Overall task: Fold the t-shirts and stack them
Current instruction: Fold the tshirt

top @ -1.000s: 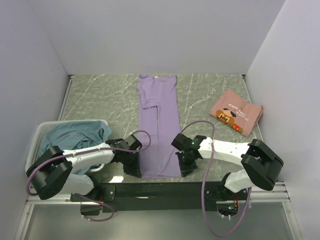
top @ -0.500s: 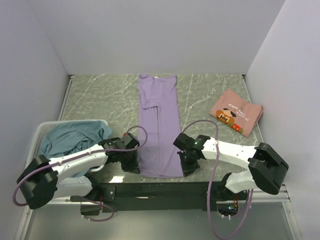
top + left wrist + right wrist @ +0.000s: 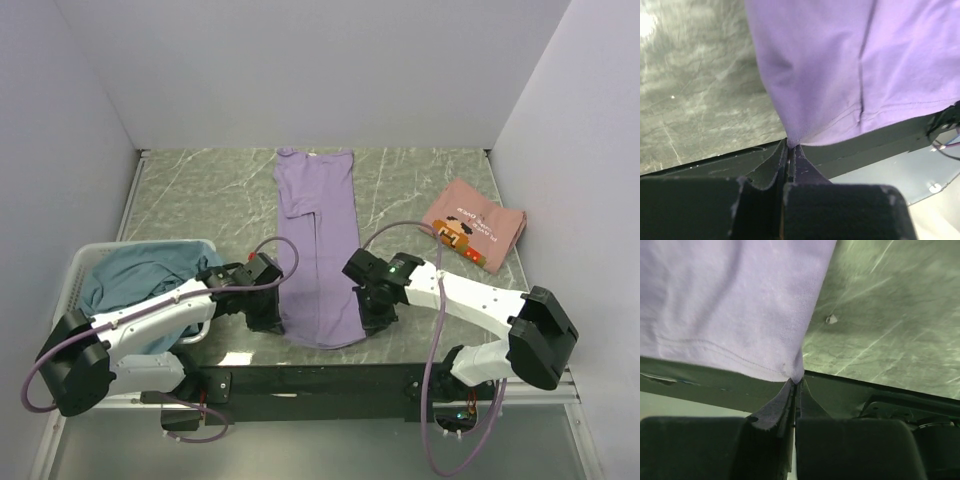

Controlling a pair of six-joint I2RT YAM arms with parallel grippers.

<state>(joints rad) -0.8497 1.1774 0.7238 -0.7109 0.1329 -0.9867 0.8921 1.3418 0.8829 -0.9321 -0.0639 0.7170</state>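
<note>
— Where is the lavender t-shirt (image 3: 318, 230)?
— Folded into a narrow strip, it lies lengthwise down the middle of the marble table (image 3: 200, 195).
— And the arms?
— The left gripper (image 3: 788, 146) is clamped on its near left hem corner, the right gripper (image 3: 797, 384) on the near right. A salmon t-shirt (image 3: 470, 225) lies folded at right; a teal t-shirt (image 3: 145, 272) fills the white basket (image 3: 72, 280).

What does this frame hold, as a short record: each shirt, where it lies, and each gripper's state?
lavender t-shirt: long narrow strip down the middle of the table
left gripper: shut on the lavender t-shirt's near-left hem corner
right gripper: shut on its near-right hem corner
salmon-pink t-shirt: folded, far right
teal t-shirt: bunched in the white basket, near left
</note>
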